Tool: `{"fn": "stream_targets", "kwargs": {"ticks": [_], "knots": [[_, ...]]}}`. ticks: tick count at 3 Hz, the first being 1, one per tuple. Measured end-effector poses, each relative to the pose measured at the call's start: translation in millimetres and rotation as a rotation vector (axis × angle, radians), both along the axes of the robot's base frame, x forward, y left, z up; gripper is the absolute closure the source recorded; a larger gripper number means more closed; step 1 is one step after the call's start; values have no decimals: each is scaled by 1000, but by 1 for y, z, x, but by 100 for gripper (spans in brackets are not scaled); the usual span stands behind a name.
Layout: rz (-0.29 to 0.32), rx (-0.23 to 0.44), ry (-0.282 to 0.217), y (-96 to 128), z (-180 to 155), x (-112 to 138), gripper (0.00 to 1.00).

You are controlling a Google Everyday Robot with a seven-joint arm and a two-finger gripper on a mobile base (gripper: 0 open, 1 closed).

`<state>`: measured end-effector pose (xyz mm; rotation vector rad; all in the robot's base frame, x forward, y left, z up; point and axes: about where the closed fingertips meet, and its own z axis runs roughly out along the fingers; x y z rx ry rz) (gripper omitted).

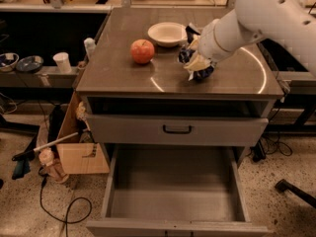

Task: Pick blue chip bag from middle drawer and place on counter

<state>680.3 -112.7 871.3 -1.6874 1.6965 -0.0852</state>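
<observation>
The blue chip bag point(203, 73) is dark and crumpled and sits low over the counter point(118, 73), right of centre, at or just above its surface. My gripper point(195, 63) reaches in from the upper right on the white arm and is shut on the bag, with its pale fingers point(196, 61) wrapped over the bag's top and left side. The middle drawer point(173, 191) is pulled wide open below. Its flat grey floor is bare.
A red apple point(142, 51) and a white bowl point(167, 33) stand on the counter left of the gripper. A closed drawer front with a black handle point(177, 129) is above the open drawer. A cardboard box point(81, 154) and cables lie on the floor at left.
</observation>
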Motion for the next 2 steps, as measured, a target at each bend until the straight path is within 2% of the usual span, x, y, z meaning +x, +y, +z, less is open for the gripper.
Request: {"fn": "stream_targets", "kwargs": {"ticks": [1,2], "knots": [[0,-6,-18,-3,-6,35,100],[-3,0,-26,-4,-2,39,98]]}}
